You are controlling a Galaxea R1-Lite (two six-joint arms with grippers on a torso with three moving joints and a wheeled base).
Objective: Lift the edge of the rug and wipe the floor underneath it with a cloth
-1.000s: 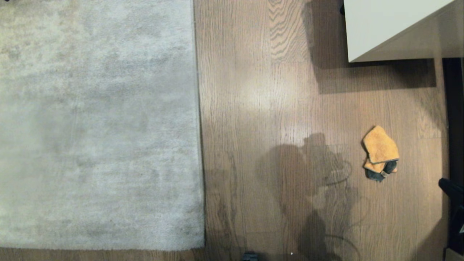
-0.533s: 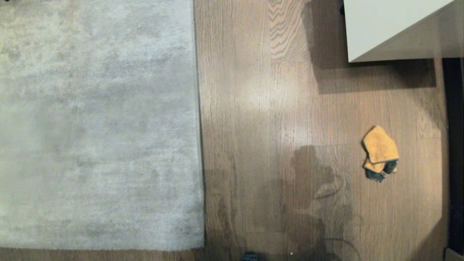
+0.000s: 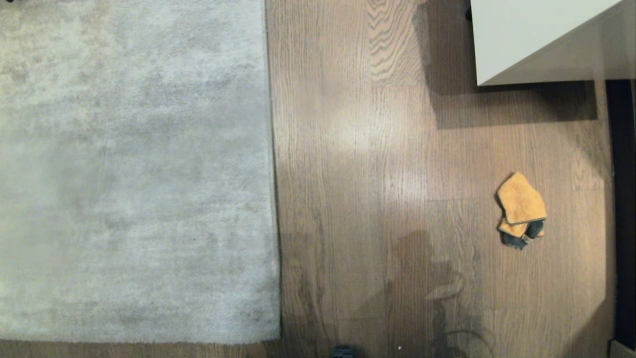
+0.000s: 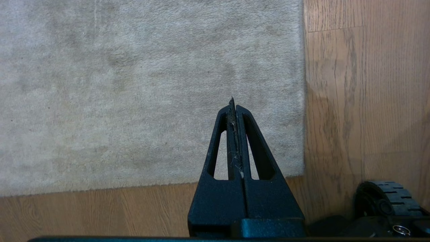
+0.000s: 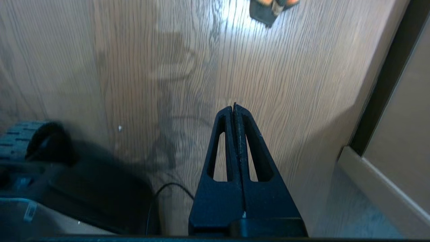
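The pale grey-beige rug [image 3: 134, 169] lies flat on the left, its rug edge [image 3: 272, 169] running straight against the brown wood floor [image 3: 367, 149]. The mustard cloth [image 3: 520, 209], dark grey at one end, lies crumpled on the floor at the right; only its dark end and a little of the mustard show in the right wrist view. Neither arm appears in the head view. My left gripper [image 4: 233, 104] is shut and empty, held above the rug's near corner [image 4: 299, 168]. My right gripper [image 5: 234, 107] is shut and empty over bare floor [image 5: 295, 84], well short of the cloth.
A white cabinet [image 3: 536, 35] stands at the far right. A dark gap [image 3: 623, 209] and a pale panel [image 5: 396, 141] border the floor on the right. My base wheels [image 4: 386, 201] [image 5: 23, 141] sit close behind both grippers, with a thin cable [image 5: 171, 188] on the floor.
The right arm has left the right edge of the head view. Its shadow on the floor has slid toward the near edge. Rug and cloth have not moved.
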